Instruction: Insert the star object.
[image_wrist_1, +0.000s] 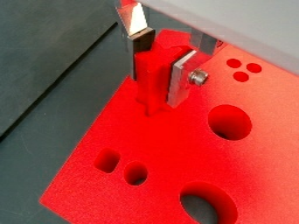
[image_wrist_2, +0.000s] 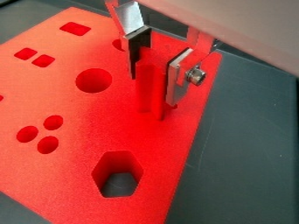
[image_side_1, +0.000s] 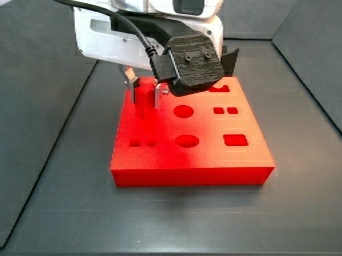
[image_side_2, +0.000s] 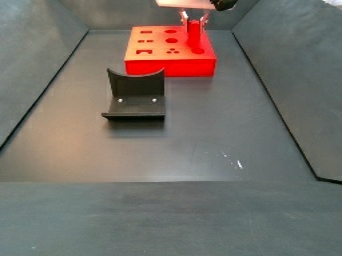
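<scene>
Your end effector clamps the star object near its top, upright over the red block; it's light, stiff, slick plastic, so hold firmly.

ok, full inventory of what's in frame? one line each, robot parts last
peg: 1, bright red, upright between the fingers, lower end at the block's top face.
block: 1, red, flat, with shaped holes, at the far end of the floor in a side view.
fixture: 1, dark grey, on the floor, nearer the camera than the block, apart from it.
floor: 1, dark grey, with walls around.
gripper: 1, over the block, shut on the peg.
fingers: 2, silver plates with dark pads, either side of the peg.
</scene>
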